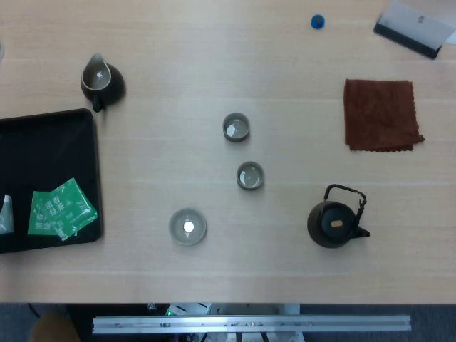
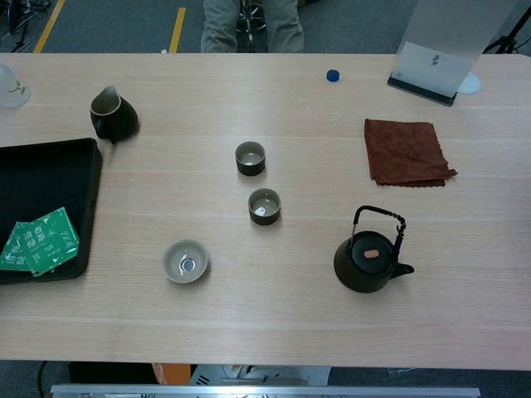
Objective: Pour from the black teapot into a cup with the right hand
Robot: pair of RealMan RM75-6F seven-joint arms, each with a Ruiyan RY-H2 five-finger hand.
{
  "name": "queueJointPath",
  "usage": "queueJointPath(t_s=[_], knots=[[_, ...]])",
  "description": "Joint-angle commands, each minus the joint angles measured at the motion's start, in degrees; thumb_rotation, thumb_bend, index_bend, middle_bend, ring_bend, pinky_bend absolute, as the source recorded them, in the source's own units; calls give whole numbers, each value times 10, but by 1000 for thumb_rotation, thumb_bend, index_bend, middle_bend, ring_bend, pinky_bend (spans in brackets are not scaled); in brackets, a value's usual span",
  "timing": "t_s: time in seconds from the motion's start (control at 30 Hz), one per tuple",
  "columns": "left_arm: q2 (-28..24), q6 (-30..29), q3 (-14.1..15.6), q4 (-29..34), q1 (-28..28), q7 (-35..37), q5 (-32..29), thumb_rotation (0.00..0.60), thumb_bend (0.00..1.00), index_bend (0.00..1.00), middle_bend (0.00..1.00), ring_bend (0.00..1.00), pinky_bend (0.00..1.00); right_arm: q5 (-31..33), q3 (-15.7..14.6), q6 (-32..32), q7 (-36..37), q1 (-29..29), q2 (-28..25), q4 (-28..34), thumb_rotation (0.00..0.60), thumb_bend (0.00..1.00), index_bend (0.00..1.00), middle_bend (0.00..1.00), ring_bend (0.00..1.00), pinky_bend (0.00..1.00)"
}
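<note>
The black teapot (image 1: 333,224) (image 2: 367,260) stands upright on the wooden table at the front right, its handle raised and its spout pointing right. Two small dark cups sit near the table's middle: one (image 1: 250,175) (image 2: 265,206) closer to the teapot, the other (image 1: 236,127) (image 2: 250,157) further back. A wider shallow cup (image 1: 187,226) (image 2: 185,260) rests at the front left of them. Neither hand shows in the head view or the chest view.
A dark pitcher (image 1: 100,82) (image 2: 111,114) stands at the back left. A black tray (image 1: 50,146) (image 2: 41,178) at the left edge holds green packets (image 1: 60,209) (image 2: 39,240). A brown cloth (image 1: 381,114) (image 2: 406,152) lies back right, with a blue cap (image 1: 317,22) (image 2: 333,75) and a sign stand (image 2: 436,50) beyond.
</note>
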State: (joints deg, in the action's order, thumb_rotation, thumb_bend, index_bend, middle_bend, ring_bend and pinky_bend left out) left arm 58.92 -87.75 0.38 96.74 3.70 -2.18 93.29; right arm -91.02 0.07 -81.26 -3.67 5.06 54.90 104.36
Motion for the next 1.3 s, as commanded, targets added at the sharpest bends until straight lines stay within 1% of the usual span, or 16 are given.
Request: queueJointPath(t_s=[0.03,0.27,0.47,0.57,0.77,0.87,0.97,1.07,1.3], knots=[[0,0,0,0,0,0,0,600,379,132,179,6,45,0,0,2,-3,1,1,1,600,64,320,343,177,105],[0,-1,3,1,0,0,4,600,379,131,180,5,45,-13,-7,14,-5,8,5,1,600,64,321,343,177,105],[-3,-8,4,3,-4,-1,4,600,379,132,180,5,45,-37,-8,30,-14,26,4,4,600,64,320,343,177,105],[-3,-10,5,3,-6,-1,3,600,379,132,180,5,45,-51,-9,46,-28,40,3,9,600,64,321,343,177,105],[-4,-12,6,1,-8,1,4,600,379,132,179,5,45,-70,-8,102,-64,80,2,35,600,63,321,343,177,105],[-3,-15,7,-1,-11,5,3,600,380,131,180,5,45,-68,-6,132,-88,98,3,50,600,47,320,343,177,105],[-2,-16,8,-6,-13,9,1,600,380,132,180,5,45,-59,-5,157,-111,111,7,65,600,4,319,340,177,105],[-2,-16,9,-11,-15,14,-1,600,379,132,180,5,45,-35,-4,190,-143,125,16,82,600,0,298,322,171,105],[0,-16,8,-26,-17,31,-7,600,380,132,180,6,45,10,-2,230,-237,144,51,100,600,0,240,256,127,104]])
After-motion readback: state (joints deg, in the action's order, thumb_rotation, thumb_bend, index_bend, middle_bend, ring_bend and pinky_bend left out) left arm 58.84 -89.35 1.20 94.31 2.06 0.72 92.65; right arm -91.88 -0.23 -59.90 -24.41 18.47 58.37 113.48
